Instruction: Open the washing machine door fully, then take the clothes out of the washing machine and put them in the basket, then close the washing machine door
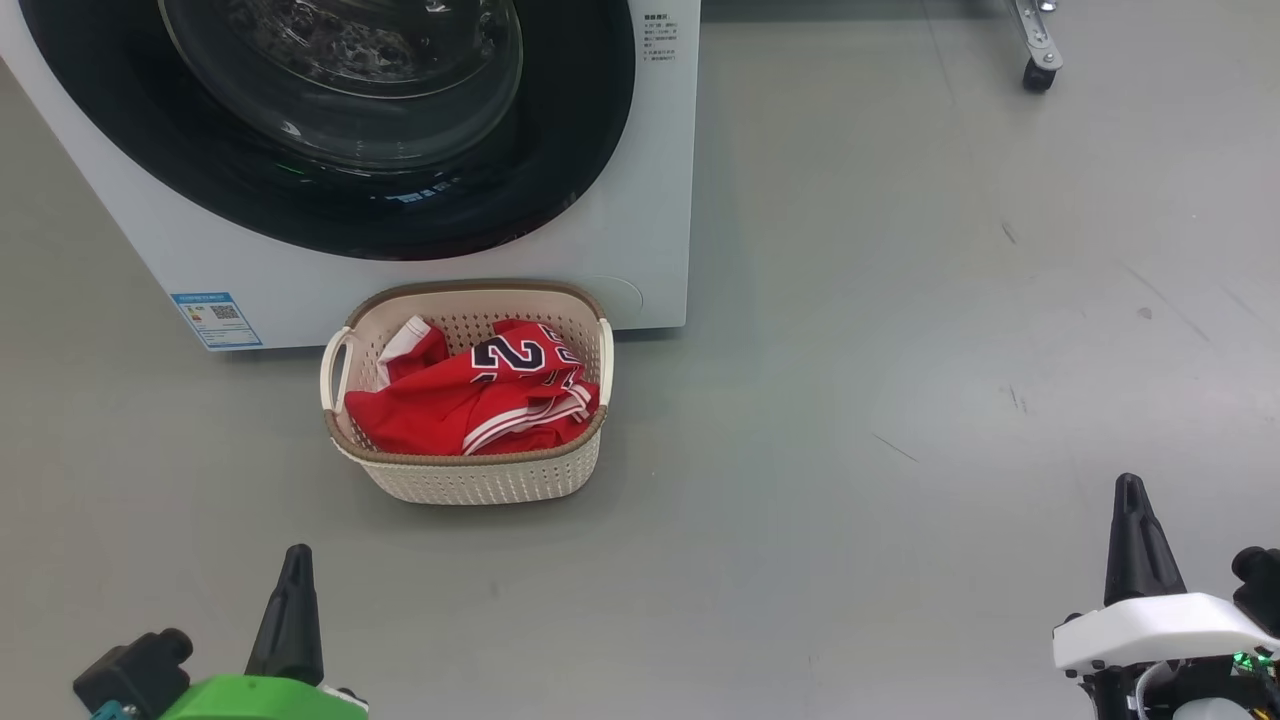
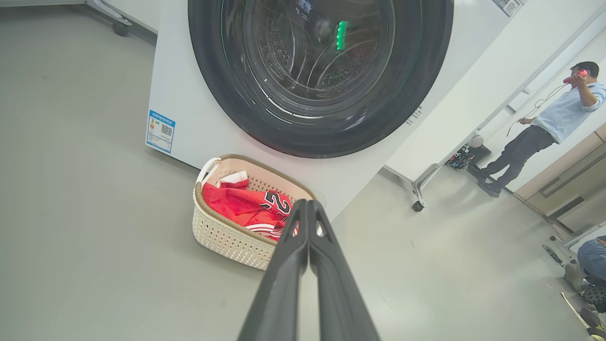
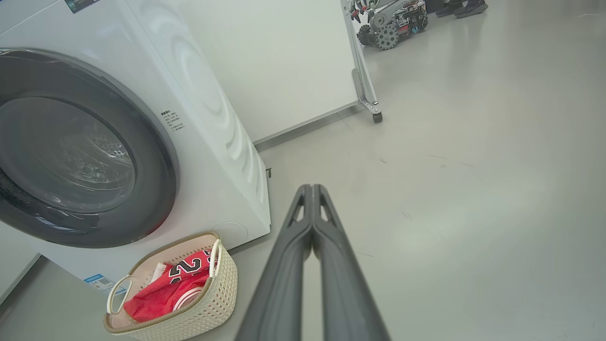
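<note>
Head view: ahead of your clenched left hand [image 1: 297, 556], the jersey [image 1: 470, 405] marked "2" lies in the basket [image 1: 480, 482]; the machine [image 1: 640, 200] has a blue label [image 1: 216, 318], unreadable. Your right hand [image 1: 1130, 488] is clenched too.

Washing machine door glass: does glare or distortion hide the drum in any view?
Head view: pale reflections streak the round black-rimmed glass door, drum holes readable. Left wrist view: a green light reflection sits on the glass, and wide-angle distortion slants the edges of the white washing machine. Right wrist view: glass looks hazy grey, perforations faint.
</note>
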Robot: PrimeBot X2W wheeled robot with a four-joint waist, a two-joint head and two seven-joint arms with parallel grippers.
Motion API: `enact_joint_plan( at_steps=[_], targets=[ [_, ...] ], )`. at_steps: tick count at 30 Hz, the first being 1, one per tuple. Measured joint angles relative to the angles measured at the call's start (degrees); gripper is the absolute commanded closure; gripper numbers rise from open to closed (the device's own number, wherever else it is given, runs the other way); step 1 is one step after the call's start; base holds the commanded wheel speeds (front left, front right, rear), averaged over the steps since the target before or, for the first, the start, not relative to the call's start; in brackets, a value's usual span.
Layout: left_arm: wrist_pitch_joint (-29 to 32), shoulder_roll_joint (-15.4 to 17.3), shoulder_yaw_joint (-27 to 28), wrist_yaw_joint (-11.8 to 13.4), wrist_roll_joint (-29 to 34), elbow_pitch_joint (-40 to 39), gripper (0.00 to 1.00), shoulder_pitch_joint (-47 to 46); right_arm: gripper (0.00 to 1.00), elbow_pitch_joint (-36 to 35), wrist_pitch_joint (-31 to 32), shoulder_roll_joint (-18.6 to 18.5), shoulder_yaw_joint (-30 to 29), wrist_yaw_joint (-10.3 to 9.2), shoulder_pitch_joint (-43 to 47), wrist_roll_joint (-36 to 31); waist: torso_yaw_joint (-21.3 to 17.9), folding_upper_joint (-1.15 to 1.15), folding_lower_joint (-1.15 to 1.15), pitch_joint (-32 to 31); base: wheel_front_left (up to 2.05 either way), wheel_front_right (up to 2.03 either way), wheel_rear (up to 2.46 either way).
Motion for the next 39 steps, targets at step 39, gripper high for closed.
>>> enact_joint_plan(
  at_steps=[39],
  targets=[
    [7.51, 0.71, 3.3, 0.0, -25.71, 1.32, 1.0, -2.03, 1.0, 5.12, 8.03, 0.59, -3.07, 3.12, -3.86, 31.59, 1.76, 0.0, 0.0, -1.46, 0.0, 0.0, 0.0]
  ],
)
